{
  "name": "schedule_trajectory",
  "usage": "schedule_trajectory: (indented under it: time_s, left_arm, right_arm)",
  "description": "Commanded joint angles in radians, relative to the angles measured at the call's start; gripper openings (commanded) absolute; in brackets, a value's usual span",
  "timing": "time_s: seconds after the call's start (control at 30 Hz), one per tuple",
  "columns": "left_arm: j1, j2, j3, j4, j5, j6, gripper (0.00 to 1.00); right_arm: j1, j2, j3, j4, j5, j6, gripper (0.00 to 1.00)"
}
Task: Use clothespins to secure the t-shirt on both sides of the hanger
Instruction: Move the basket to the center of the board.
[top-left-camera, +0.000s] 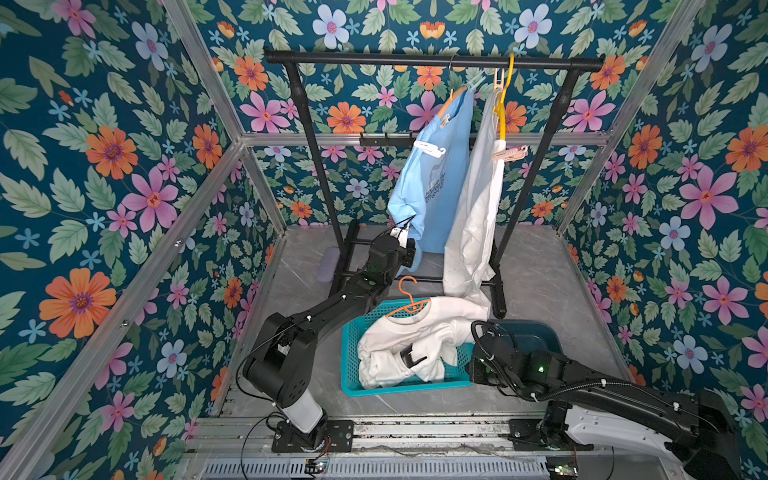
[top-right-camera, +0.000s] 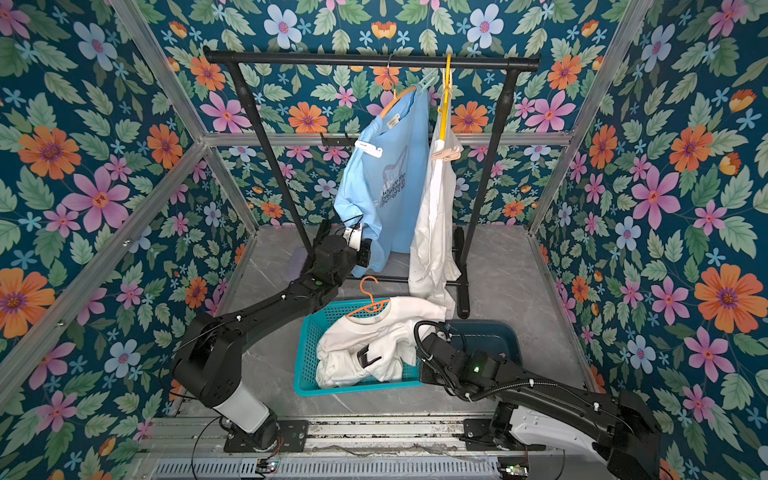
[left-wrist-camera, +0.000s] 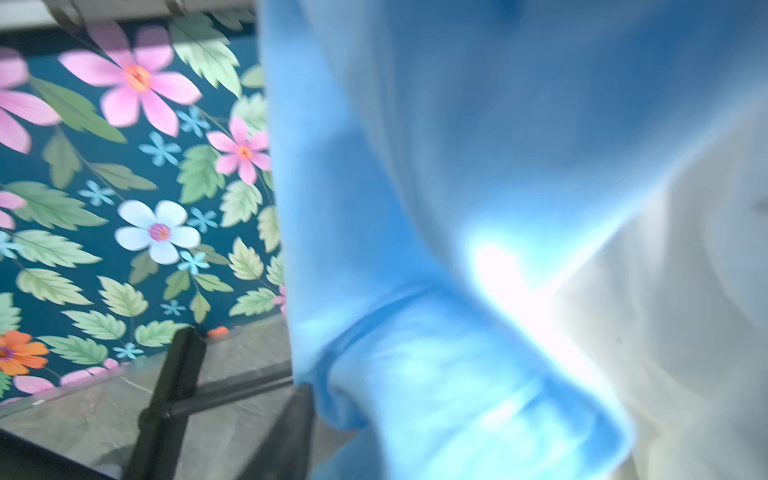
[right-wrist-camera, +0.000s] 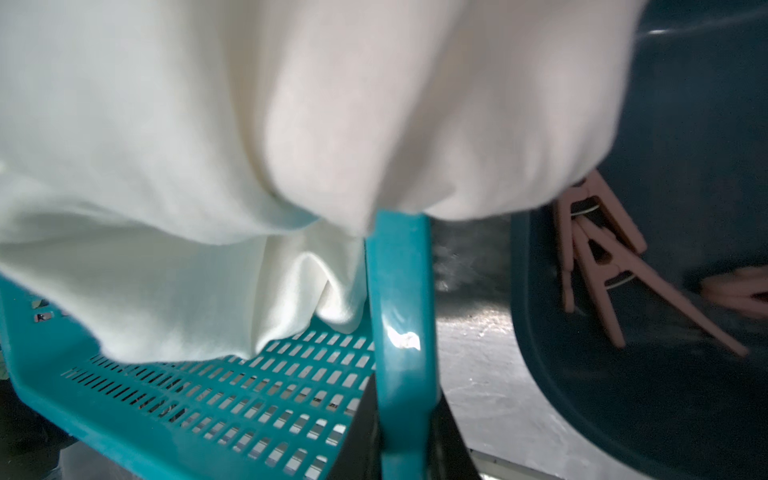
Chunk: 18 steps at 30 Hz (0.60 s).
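the left tool (top-left-camera: 412, 252) sits against the low edge of the blue t-shirt (top-left-camera: 436, 187), which hangs above it from the wooden hanger (top-left-camera: 454, 96) on the rack (top-left-camera: 432, 61). its wrist view is a blur of blue cloth, so i cannot tell whether its jaws are parted or pinching the hem. high above this tool a white clothespin (top-left-camera: 429, 147) bites the near shoulder and a pale green clothespin (top-left-camera: 476, 80) the far one, so this shirt reads as pinned on both sides. the step in hand looks like letting the hem go. part the jaws fully, then back straight away from the cloth without dragging sideways, or the shirt may swing and slip under its pegs.

the right tool (top-left-camera: 412, 356) is at the right rim of the teal basket holding the white t-shirt (top-left-camera: 432, 332), the rim between its black fingers. whether they grip it i cannot tell. the orange hanger (top-left-camera: 409, 301) sits in the collar just beyond it, and spare pink clothespins (right-wrist-camera: 598, 257) lie in the dark blue bin (top-left-camera: 536, 334) beside its wrist. this shirt is probably next. lift it by the hanger, not by loose cloth, and keep clear of the white garment (top-left-camera: 473, 216) hanging down near the basket.
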Motion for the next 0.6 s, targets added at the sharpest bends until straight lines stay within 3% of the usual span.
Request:
schedule_trajectory:
  time_s: [0.0,0.2,0.4,0.47,0.57]
  left_arm:
    - [0.004,-0.031,-0.016,-0.043,0.067,-0.013,0.75]
    - [0.004,-0.137,-0.065,-0.13,0.178,0.005,0.99]
    - [0.004,-0.291,-0.146,-0.195,0.248,0.019,1.0]
    - [0.004,-0.331,-0.155,-0.243,0.249,0.024,1.0]
    - [0.003,-0.392,-0.175,-0.301,0.244,0.019,1.0]
  right_arm:
    - [0.001,-0.004,-0.001,-0.02,0.016,0.025,0.01]
    - [0.001,-0.001,-0.001,-0.007,0.016,0.024,0.03]
    - [0.001,-0.001,-0.007,0.005,0.012,0.028,0.06]
    - [0.001,-0.002,-0.01,0.014,0.012,0.028,0.13]
    - [0.001,-0.007,-0.001,0.007,0.025,0.022,0.31]
